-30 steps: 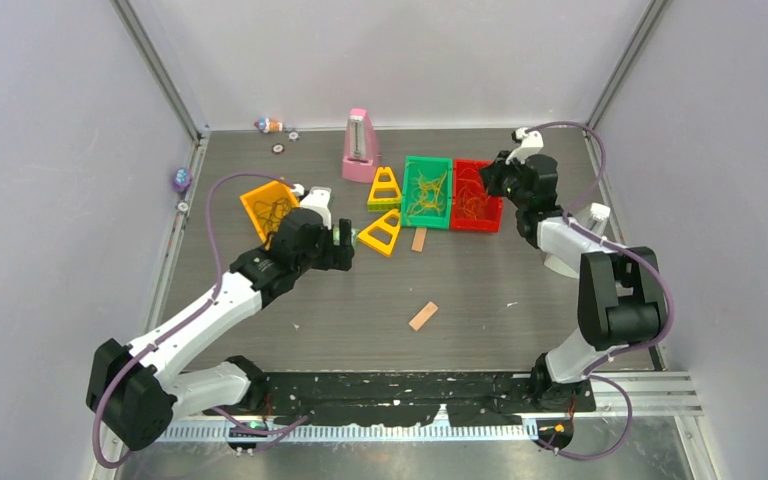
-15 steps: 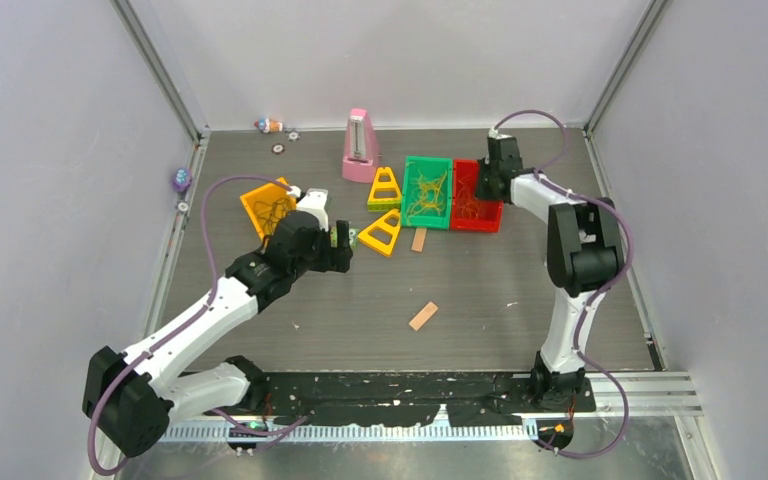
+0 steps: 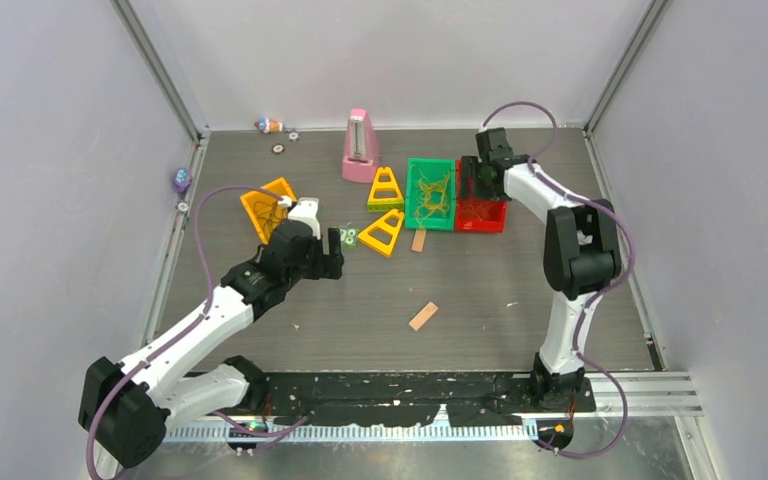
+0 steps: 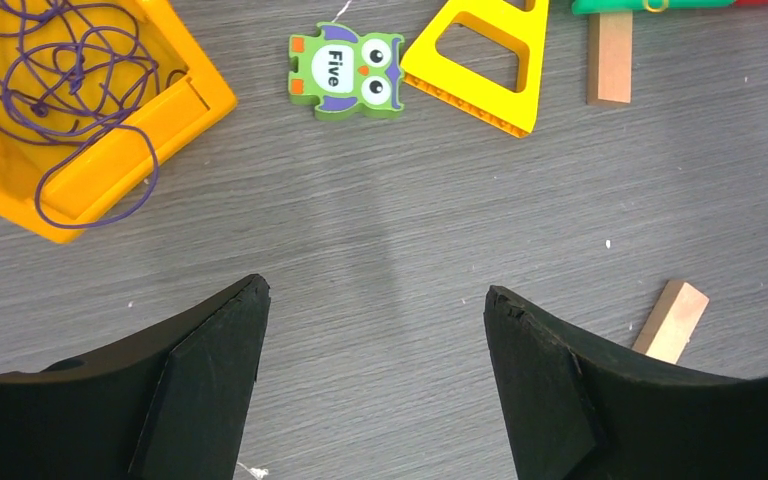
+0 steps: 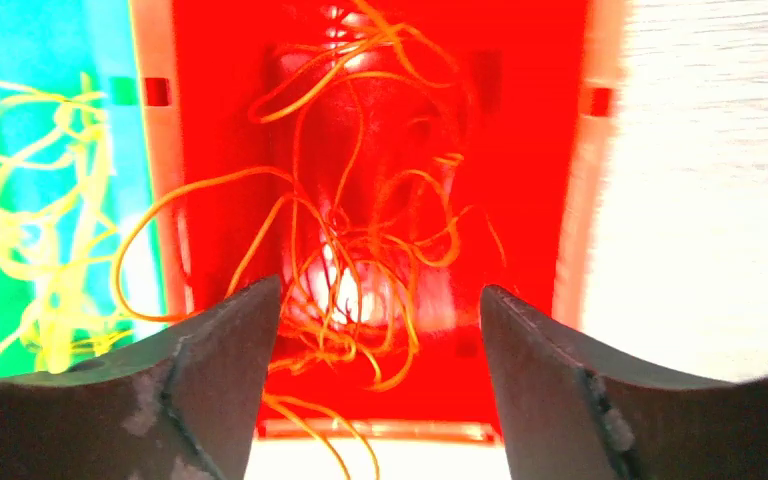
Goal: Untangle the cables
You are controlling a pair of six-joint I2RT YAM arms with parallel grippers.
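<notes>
Owl tile (image 4: pixel 346 72), yellow triangle (image 4: pixel 483 60), wood block (image 4: pixel 671 320) ahead of left hand (image 4: pixel 375 292).

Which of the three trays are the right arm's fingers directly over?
The red tray, holding orange cords. The green tray beside it holds yellow cords; the orange tray of purple cords lies by the left arm.
</notes>
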